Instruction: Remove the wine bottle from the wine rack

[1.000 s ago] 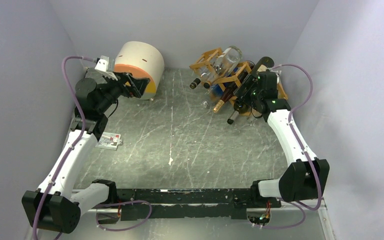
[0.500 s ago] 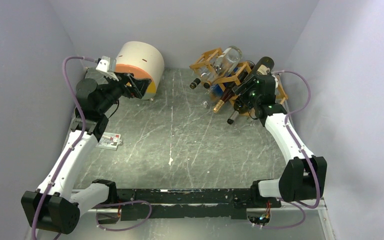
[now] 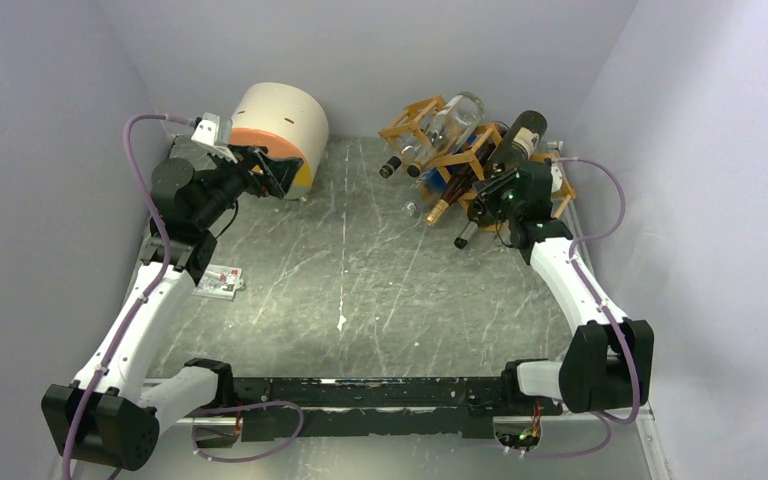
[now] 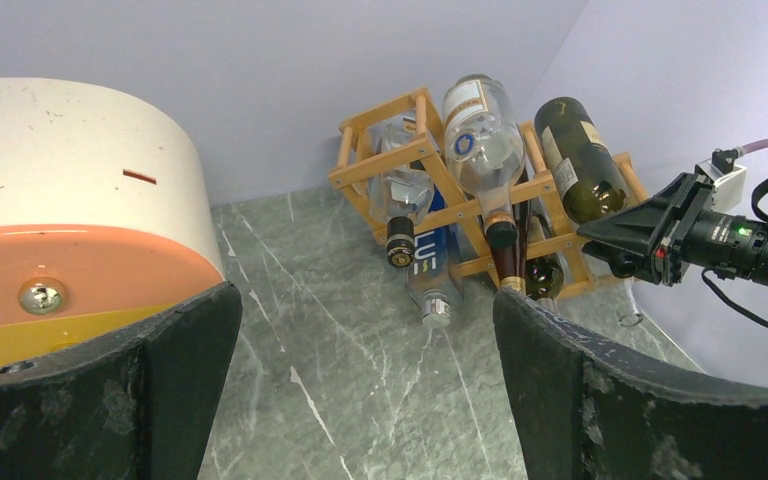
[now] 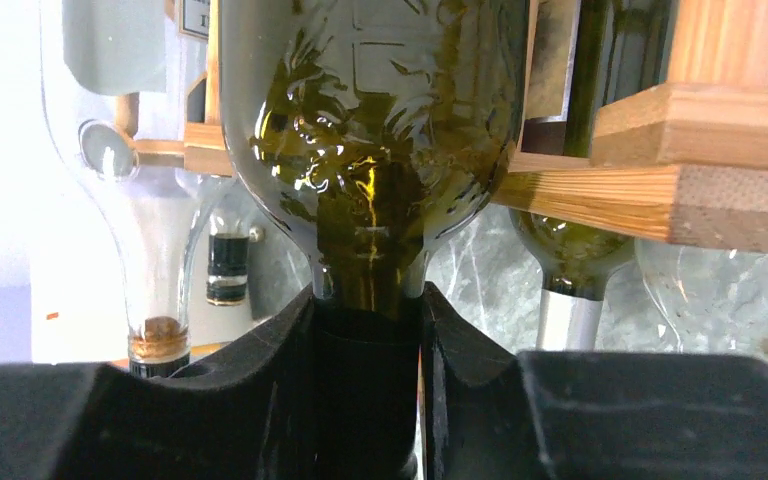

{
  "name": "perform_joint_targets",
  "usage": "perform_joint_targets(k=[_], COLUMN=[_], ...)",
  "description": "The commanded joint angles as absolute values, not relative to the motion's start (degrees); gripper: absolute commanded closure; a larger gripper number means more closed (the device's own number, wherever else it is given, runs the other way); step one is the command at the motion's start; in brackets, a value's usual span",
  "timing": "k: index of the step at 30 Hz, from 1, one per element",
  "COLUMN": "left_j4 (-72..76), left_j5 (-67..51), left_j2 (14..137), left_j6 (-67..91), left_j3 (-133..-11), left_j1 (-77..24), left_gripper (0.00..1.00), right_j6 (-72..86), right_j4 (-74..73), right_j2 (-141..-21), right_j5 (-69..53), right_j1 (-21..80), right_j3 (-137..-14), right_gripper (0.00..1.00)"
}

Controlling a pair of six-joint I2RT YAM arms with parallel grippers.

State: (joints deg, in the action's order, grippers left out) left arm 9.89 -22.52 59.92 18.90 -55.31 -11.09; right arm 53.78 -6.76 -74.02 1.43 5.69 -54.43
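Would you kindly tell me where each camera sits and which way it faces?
Top external: above and behind the robot, looking down on the table; left arm and right arm show.
Left wrist: on the left arm, facing the wine rack; open left claw frames the bottom.
Right wrist: close against the rack; right claw shut on the wine bottle's neck.
Shared: top and left wrist both show rack, bottle, right arm.

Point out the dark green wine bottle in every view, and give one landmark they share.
Top external: the dark green wine bottle lies upper right, at the right end of the wine rack.
Left wrist: upper right, resting on top of the wine rack.
Right wrist: fills the centre, neck clamped in the right gripper.
Shared landmark: the wine rack.
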Motion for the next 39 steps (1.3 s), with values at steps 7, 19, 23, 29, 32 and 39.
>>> perform_joint_targets(k=[7,19,23,29,32,39], left_j4=[13.2,13.4,13.3,13.9,14.1,15.3], left_j5=[-23.6,-25.1,-26.0,-27.3,-28.9,-34.3], left_j2=[59.2,60.2,61.1,61.7,62.5,65.4], left_j6=[19.3,20.0,20.4,20.5,22.1,24.7], left_j3=[-54.7,-54.8,-55.1,-55.1,-55.3,-56.2], left_j1=[-11.6,-11.6,-11.6,-11.5,-11.5,-11.6], left_gripper=[0.0,0.0,0.0,0.01,0.0,0.0], right_j6=[53.4,49.3,48.3,46.9,44.2,36.7], right_j4=[1.7,1.6,0.0,-6.3,-11.0,-25.0], right_j2=[-67.8,-59.9,-57.1,-53.0,-50.6,-46.1], right_j5=[0.1,0.2,-0.7,-4.5,-8.7,-19.5], right_j1=[5.4,5.4,5.4,5.4,5.4,5.4], right_j3=[-53.6,-53.5,-53.8,-55.8,-58.0,-62.7], right_gripper=[0.96,1.0,1.0,1.0,1.0,1.0])
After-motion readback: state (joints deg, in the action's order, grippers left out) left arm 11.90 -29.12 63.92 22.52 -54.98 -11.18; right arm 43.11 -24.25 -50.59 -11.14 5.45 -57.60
